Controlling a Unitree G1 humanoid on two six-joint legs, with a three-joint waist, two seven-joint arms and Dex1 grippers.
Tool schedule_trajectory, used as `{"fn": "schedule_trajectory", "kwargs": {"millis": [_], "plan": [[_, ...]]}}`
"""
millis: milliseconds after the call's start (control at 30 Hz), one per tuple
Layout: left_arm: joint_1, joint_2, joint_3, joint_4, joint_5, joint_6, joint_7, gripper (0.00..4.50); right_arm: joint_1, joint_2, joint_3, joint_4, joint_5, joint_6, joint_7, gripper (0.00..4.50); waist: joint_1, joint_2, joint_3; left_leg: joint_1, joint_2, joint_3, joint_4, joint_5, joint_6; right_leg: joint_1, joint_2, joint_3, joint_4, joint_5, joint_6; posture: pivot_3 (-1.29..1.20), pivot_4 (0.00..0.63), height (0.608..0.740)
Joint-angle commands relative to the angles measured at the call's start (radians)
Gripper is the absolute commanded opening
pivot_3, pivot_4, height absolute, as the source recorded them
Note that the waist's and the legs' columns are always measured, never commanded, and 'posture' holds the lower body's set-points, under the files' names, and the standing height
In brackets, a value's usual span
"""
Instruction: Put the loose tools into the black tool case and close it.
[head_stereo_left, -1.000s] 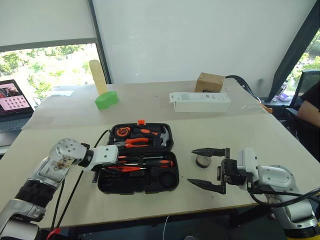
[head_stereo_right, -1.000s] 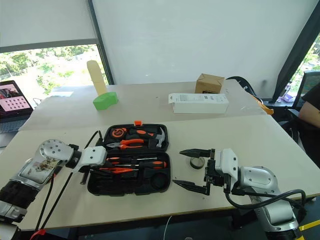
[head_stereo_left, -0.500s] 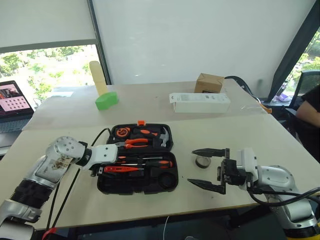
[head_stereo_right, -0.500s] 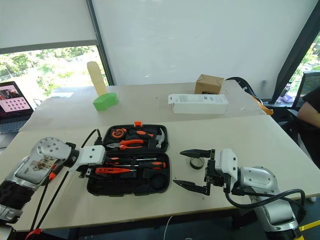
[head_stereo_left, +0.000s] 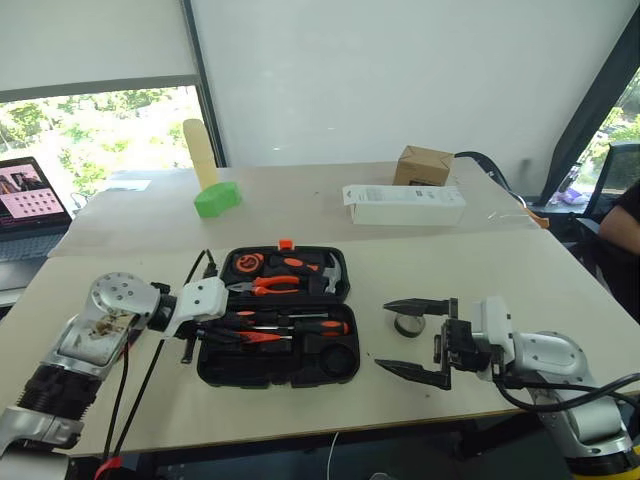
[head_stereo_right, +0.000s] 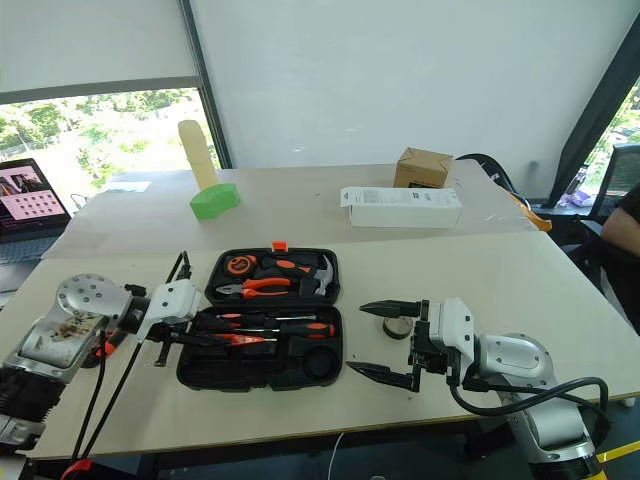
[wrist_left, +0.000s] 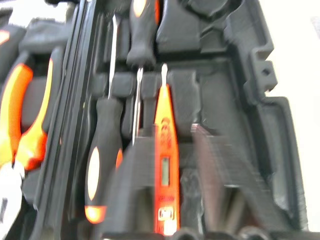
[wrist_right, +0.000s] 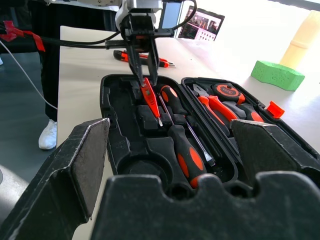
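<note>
The black tool case (head_stereo_left: 280, 376) lies open at mid-table, with two screwdrivers (head_stereo_left: 312, 327) in the near half's slots. My left gripper (wrist_right: 145, 80) hangs over the case's left end, open around the slim orange tool (wrist_left: 165, 150), which lies in the case. The small black tape roll (head_stereo_left: 407, 324) sits on the table right of the case. My right gripper (head_stereo_left: 382, 334) stands open beside the roll, its fingers spread toward the case and touching nothing. An orange-and-black tool, seemingly the utility knife (wrist_right: 137, 55), lies on the table beyond the case's left side.
Pliers (head_stereo_left: 270, 285), a tape measure and a hammer fill the case's far half. A white long carton (head_stereo_left: 404, 204), a brown box (head_stereo_left: 420, 165) and a green block (head_stereo_left: 217, 199) stand farther back. A laptop (head_stereo_left: 30, 195) is at far left. A person (head_stereo_left: 622, 225) sits at the right edge.
My left arm has drawn back slightly to the left, and the slim orange tool still lies in the case, between its fingers. The right arm has not moved.
</note>
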Motion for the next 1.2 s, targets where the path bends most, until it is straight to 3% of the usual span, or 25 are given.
{"fn": "schedule_trajectory", "kwargs": {"millis": [33, 333, 567, 767, 967, 1200], "plan": [[0.008, -0.007, 0.019, 0.019, 0.011, -0.043, 0.022, 0.06, -0.007, 0.003, -0.004, -0.014, 0.0, -0.02, 0.0, 4.5, 0.0, 0.0, 0.0, 0.0, 0.0, 0.0, 0.0, 0.0, 0.0, 0.0, 0.0, 0.0, 0.0, 0.0, 0.0, 0.0, 0.15, 0.74], [0.029, -0.019, -0.017, 0.031, 0.083, -0.061, 0.066, 0.06, -0.008, 0.004, 0.001, -0.015, 0.002, -0.022, 0.0, 4.5, 0.001, 0.0, 0.0, 0.0, 0.0, 0.0, 0.0, 0.0, 0.0, 0.0, 0.0, 0.0, 0.0, 0.0, 0.0, 0.0, 0.15, 0.74], [0.041, -0.036, -0.044, 0.036, 0.121, 0.034, 0.113, 0.06, -0.008, 0.005, 0.007, -0.022, 0.004, -0.018, -0.004, 4.5, 0.012, 0.0, 0.0, 0.002, 0.0, 0.0, 0.001, 0.0, 0.0, 0.003, 0.0, 0.0, 0.001, 0.0, 0.0, 0.0, 0.15, 0.74], [0.063, -0.051, -0.04, -0.017, 0.075, 0.103, 0.113, 0.06, -0.002, 0.001, 0.008, -0.03, 0.01, -0.013, -0.007, 4.5, 0.013, 0.0, 0.0, 0.008, 0.0, 0.0, 0.0, -0.002, 0.003, 0.007, 0.0, 0.001, 0.002, 0.0, 0.0, 0.0, 0.15, 0.74], [0.059, -0.084, 0.022, -0.037, -0.015, -0.021, 0.071, 0.06, 0.011, -0.005, 0.004, -0.035, 0.017, -0.005, -0.006, 4.5, 0.014, 0.0, 0.0, 0.005, 0.0, 0.0, 0.0, 0.0, 0.0, 0.004, 0.0, 0.001, 0.002, 0.0, 0.0, 0.0, 0.15, 0.74], [0.027, -0.088, 0.016, 0.011, 0.024, -0.075, 0.098, 0.06, 0.004, 0.0, 0.011, -0.031, 0.014, -0.006, -0.009, 4.5, 0.019, 0.0, 0.0, 0.003, 0.0, 0.0, 0.0, 0.0, 0.0, 0.003, -0.001, 0.0, 0.0, 0.0, 0.0, 0.0, 0.15, 0.74]]}}
